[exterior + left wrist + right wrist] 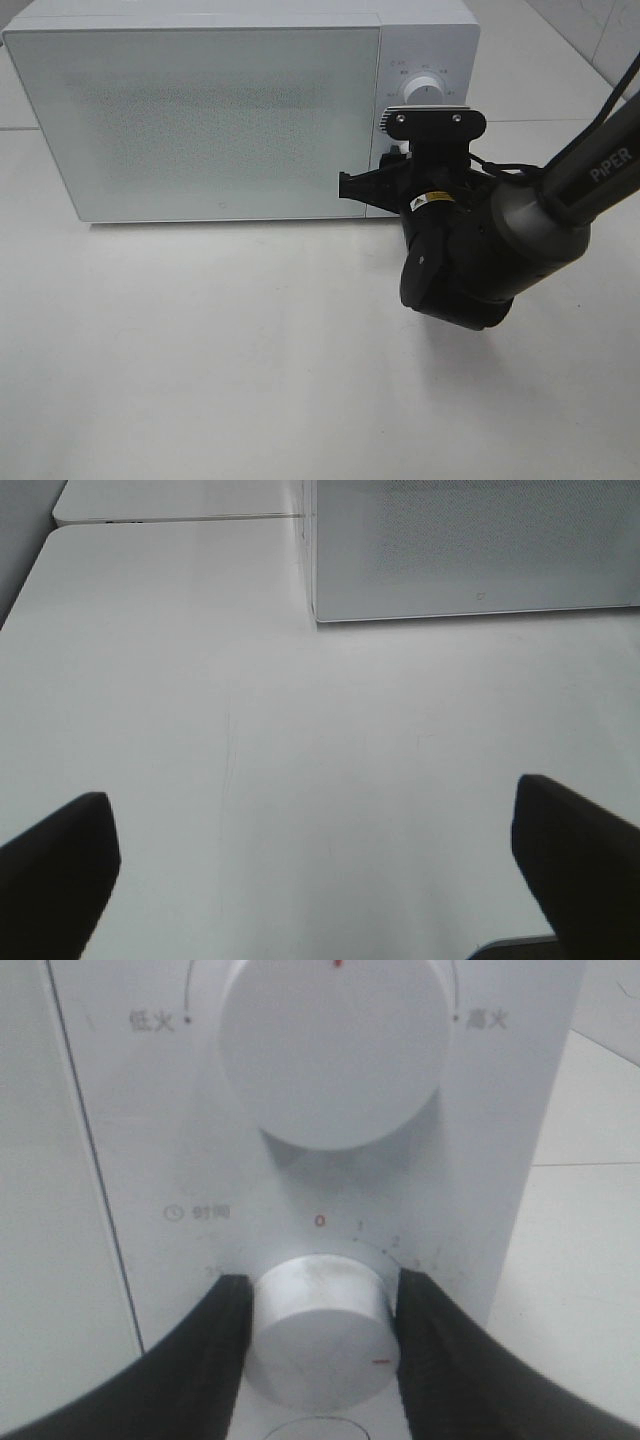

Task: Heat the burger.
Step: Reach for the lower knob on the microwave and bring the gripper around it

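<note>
Hovering closest to me, the left gripper hangs over the white table with its two dark fingers spread wide apart and nothing between them. A corner of the microwave shows beyond it, well apart from the fingers.

Further in, the black right arm reaches across the table from the right side to the microwave's control panel. The right gripper is at the timer knob, the lower of the two dials. Its fingers are closed about halfway, one pressed against each side of the round white knob, so they have hold of it. The knob's red pointer line is turned away from the red 0 on the printed scale.

Just above sits the larger upper knob, with Chinese labels on either side and a red mark at its top edge. Nothing touches it.

At the back, the microwave stands on the table with its pale, dotted door shut flat. The burger does not show in any view, and through that door I cannot tell whether it is inside.
</note>
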You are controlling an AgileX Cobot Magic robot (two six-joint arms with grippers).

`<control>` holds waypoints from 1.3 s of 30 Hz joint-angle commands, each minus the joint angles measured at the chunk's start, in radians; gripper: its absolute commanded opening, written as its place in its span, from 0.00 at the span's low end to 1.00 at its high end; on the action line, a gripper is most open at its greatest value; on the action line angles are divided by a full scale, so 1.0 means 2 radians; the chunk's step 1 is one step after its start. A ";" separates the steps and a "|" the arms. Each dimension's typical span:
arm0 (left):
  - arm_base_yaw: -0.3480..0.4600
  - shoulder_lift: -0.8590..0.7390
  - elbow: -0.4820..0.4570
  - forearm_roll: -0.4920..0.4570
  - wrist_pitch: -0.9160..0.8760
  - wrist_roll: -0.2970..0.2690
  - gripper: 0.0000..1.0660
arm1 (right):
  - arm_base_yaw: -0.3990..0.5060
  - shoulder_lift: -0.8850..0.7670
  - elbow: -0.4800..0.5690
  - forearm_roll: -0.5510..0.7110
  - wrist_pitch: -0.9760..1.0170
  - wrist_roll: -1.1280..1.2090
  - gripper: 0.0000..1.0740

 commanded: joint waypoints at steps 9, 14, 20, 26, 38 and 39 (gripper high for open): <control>0.002 -0.009 0.001 0.000 -0.007 -0.003 0.94 | -0.001 -0.001 -0.005 -0.010 -0.074 0.110 0.09; 0.002 -0.009 0.001 0.000 -0.007 -0.003 0.94 | -0.001 -0.001 -0.005 -0.022 -0.073 0.179 0.09; 0.002 -0.009 0.001 0.000 -0.007 -0.003 0.94 | -0.001 -0.001 -0.005 -0.050 -0.072 0.257 0.09; 0.002 -0.009 0.001 0.000 -0.007 -0.003 0.94 | -0.001 -0.001 -0.005 -0.079 -0.067 0.340 0.09; 0.002 -0.009 0.001 0.000 -0.007 -0.003 0.94 | -0.001 -0.001 -0.005 -0.131 -0.095 0.552 0.09; 0.002 -0.009 0.001 0.000 -0.007 -0.003 0.94 | -0.001 -0.001 -0.005 -0.131 -0.095 0.552 0.09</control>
